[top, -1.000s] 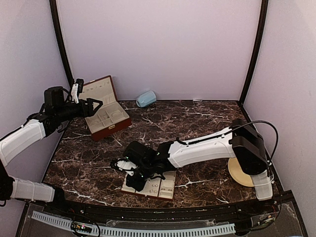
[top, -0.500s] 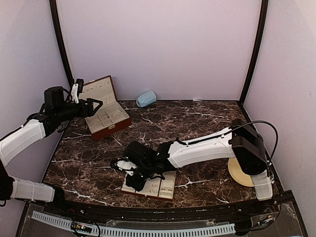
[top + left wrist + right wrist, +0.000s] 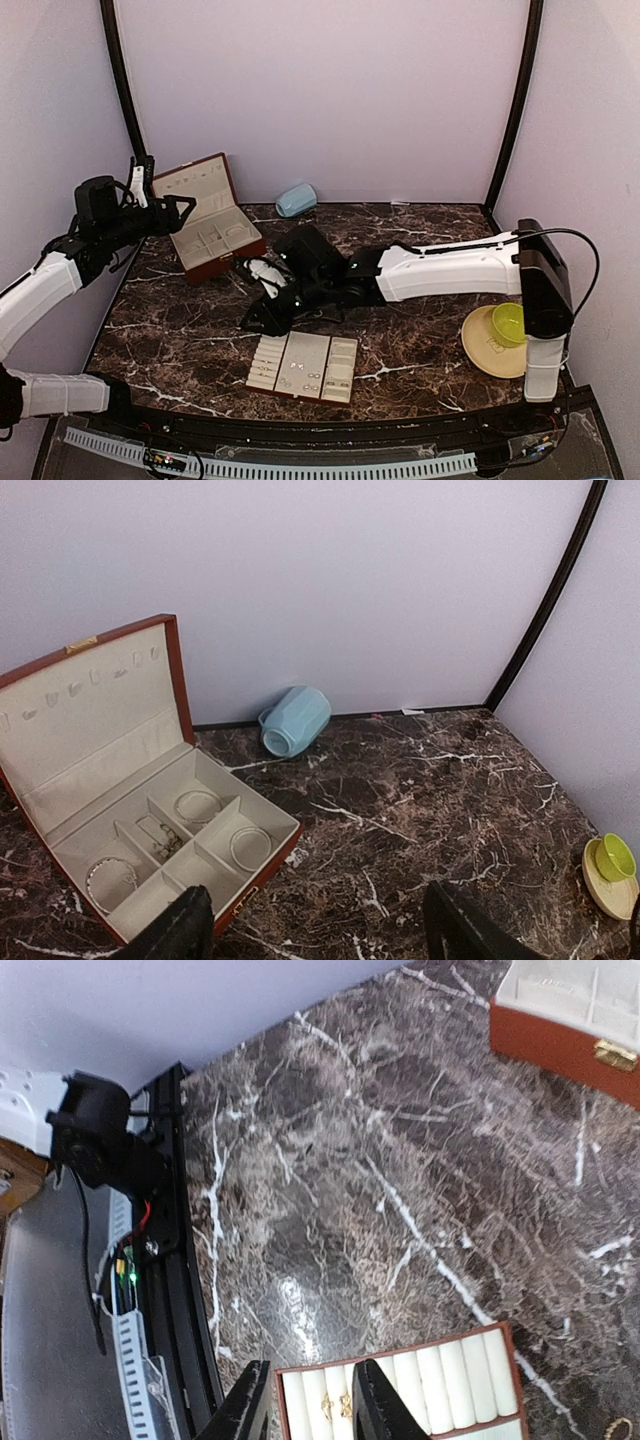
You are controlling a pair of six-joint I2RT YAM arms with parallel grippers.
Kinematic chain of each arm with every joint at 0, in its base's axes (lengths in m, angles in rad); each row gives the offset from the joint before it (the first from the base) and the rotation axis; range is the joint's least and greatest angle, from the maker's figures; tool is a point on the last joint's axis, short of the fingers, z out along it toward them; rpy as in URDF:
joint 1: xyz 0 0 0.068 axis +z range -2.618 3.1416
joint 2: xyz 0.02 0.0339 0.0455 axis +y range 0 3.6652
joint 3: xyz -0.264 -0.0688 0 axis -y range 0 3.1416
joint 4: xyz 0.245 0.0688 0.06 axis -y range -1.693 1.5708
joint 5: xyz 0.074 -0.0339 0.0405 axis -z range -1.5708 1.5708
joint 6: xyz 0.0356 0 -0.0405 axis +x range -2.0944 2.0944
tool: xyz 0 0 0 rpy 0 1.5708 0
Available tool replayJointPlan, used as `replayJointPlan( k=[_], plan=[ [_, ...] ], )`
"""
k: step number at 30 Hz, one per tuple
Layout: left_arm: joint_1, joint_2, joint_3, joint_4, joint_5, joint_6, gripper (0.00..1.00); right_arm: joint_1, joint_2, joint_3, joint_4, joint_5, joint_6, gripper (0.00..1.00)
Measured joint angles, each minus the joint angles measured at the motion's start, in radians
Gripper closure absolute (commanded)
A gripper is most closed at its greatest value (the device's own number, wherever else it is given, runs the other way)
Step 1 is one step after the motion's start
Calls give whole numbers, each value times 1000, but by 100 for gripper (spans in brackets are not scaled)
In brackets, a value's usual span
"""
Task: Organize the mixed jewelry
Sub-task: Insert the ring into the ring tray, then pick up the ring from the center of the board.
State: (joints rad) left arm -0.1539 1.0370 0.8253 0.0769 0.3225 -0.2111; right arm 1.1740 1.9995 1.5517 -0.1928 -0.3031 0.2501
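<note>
Your right gripper [image 3: 305,1410] hangs slightly parted and empty above the tray [image 3: 400,1385]; the gold earrings [image 3: 335,1407] below are tiny, slippery, so pinch them across the middle.

I am seeing a dark brown table [image 3: 420,225] veined in white marble pattern. Red-brown box [image 3: 262,875], cream lining. Right of the box: pale blue cup [image 3: 292,721]. Far right of it: lime-green bowl [image 3: 508,322] on tan plate [image 3: 482,346].

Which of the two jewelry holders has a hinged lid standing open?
The red-brown box at back left; its lid stands upright. The flat tray at the near edge has no lid.
</note>
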Motion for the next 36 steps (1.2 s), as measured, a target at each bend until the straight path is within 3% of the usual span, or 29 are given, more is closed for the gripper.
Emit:
replayJointPlan(
  k=[7,20,36],
  plan=[
    [0,-50,-37,19,-80,5,23,-59,-98,-64,44,97,56,70],
    [0,-53,-45,23,-109,7,23,-141,32,-22,-226,428,127,78],
    [0,-53,-45,23,-111,8,22,-150,150,71,-333,484,130,80]
  ],
)
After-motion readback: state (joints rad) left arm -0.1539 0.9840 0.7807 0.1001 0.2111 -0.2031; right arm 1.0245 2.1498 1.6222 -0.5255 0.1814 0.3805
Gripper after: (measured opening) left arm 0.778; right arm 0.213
